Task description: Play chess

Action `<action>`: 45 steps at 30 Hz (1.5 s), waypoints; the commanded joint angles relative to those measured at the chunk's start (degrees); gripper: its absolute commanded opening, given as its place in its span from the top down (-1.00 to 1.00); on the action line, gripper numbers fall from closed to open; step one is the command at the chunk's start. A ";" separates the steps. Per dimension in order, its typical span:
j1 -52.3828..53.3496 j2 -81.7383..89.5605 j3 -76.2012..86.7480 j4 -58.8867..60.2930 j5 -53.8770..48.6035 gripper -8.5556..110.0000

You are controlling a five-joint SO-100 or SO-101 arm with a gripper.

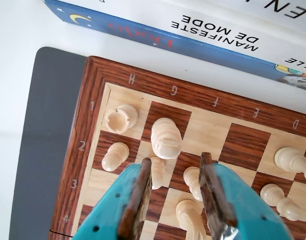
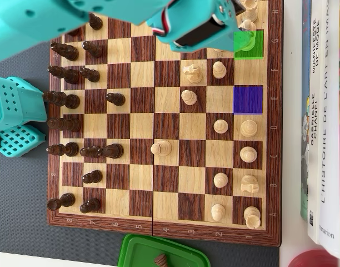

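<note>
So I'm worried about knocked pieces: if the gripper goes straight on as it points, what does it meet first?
Probably the tall white piece on g1, just ahead of the open gripper; depth is unclear, and pawns already stand between the jaws.

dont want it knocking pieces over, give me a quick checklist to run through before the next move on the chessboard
1. Gripper open and empty: ok, jaws apart, nothing held.
2. Room around the fingers: not ok. In the wrist view a white pawn stands between them and another pale piece is close beside the left-hand one.
3. Blue square free: ok, no piece on it in the overhead view.
4. Green square free: no, the tall white piece stands on it.
5. Rook on the corner square upright: ok.
</note>
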 commanded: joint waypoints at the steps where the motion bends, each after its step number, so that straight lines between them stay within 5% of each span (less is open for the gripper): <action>1: -1.14 4.04 -1.76 -0.53 0.44 0.60; 45: -4.48 -7.56 -9.32 -2.29 2.90 0.60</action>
